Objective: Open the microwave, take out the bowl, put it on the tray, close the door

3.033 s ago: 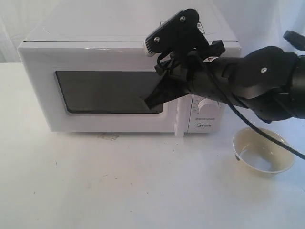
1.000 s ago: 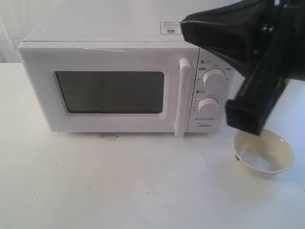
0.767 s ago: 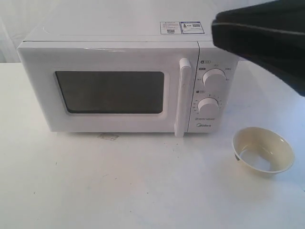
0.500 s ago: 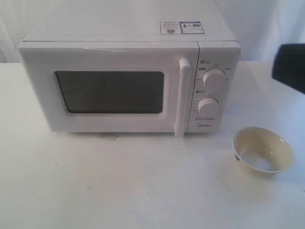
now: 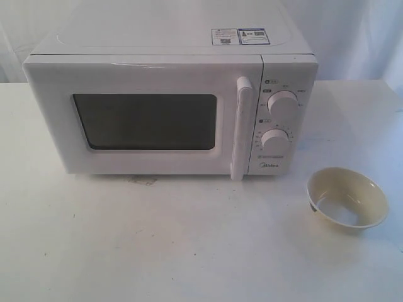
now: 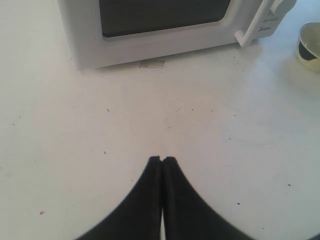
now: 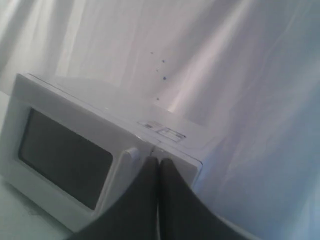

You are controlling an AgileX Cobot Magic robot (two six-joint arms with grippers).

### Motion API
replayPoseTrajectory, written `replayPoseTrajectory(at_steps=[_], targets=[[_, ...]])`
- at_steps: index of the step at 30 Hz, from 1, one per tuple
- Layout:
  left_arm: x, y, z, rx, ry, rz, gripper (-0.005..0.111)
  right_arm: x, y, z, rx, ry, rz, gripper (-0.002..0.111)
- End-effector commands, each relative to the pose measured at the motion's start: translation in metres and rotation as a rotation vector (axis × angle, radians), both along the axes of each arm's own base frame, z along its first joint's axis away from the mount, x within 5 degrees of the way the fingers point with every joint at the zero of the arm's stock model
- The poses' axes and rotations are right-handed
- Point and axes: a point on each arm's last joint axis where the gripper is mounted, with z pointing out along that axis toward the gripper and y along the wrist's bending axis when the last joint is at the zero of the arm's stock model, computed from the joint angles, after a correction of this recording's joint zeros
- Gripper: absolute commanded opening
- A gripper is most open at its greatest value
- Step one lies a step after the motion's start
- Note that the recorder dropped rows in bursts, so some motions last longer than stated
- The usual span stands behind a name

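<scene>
- The microwave (image 5: 170,107) stands on the white worktop (image 5: 189,251), and its door (image 5: 145,119) is shut flat against the front.
- The bowl (image 5: 347,198) is outside the microwave. It sits upright on the worktop, near the side with the dials (image 5: 281,104) and a little in front of it. No tray shows in any view.
- The bowl looks light, stiff and glossy, so it probably slips easily between smooth fingers. The best place to take it seems to be the rim, with one finger inside and one outside.
- The door probably needs a firm pull on its tall bar handle (image 5: 242,129). The handle is rigid and stands off the panel, so a finger can hook behind it.
- The left hand (image 6: 163,161) hangs above the bare worktop in front of the microwave. Its two fingers are pressed together, hold nothing and touch nothing.
- The right hand (image 7: 158,161) is up in the air and faces the handle corner of the microwave. Its fingers are also together and empty.
- Neither hand appears in the exterior view.
</scene>
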Motion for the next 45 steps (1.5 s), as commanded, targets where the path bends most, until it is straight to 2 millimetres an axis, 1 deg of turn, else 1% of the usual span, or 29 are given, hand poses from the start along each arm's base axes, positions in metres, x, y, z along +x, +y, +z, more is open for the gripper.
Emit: replayPoseTrajectory(at_steps=[1, 7, 10, 12, 13, 14, 31, 34, 36, 45], targets=[[-0.002, 0.0, -0.001, -0.006, 0.004, -0.005, 0.0, 0.009, -0.004, -0.025, 0.062, 0.049, -0.073, 0.0], [-0.002, 0.0, -0.001, -0.006, 0.004, -0.005, 0.0, 0.021, -0.011, -0.059, 0.118, 0.097, -0.157, 0.0], [-0.002, 0.0, -0.001, -0.006, 0.004, -0.005, 0.0, 0.022, -0.012, -0.078, 0.168, 0.127, -0.168, 0.0], [-0.002, 0.0, -0.001, -0.006, 0.004, -0.005, 0.0, 0.022, -0.013, -0.088, 0.184, 0.135, -0.172, 0.0], [-0.002, 0.0, -0.001, -0.006, 0.004, -0.005, 0.0, 0.023, -0.012, -0.098, 0.182, 0.164, -0.174, 0.0], [-0.002, 0.0, -0.001, -0.006, 0.004, -0.005, 0.0, 0.024, -0.013, -0.103, 0.181, 0.174, -0.185, 0.0], [-0.002, 0.0, -0.001, -0.006, 0.003, -0.005, 0.0, 0.024, -0.011, -0.105, 0.182, 0.199, -0.166, 0.0], [-0.002, 0.0, -0.001, -0.006, 0.003, -0.005, 0.0, 0.024, -0.013, -0.103, 0.172, 0.169, -0.19, 0.0], [-0.002, 0.0, -0.001, -0.006, 0.003, -0.005, 0.0, 0.024, -0.016, -0.101, 0.202, 0.153, -0.209, 0.0], [-0.002, 0.0, -0.001, -0.006, 0.003, -0.005, 0.0, 0.025, -0.018, -0.103, 0.227, 0.174, -0.233, 0.0]])
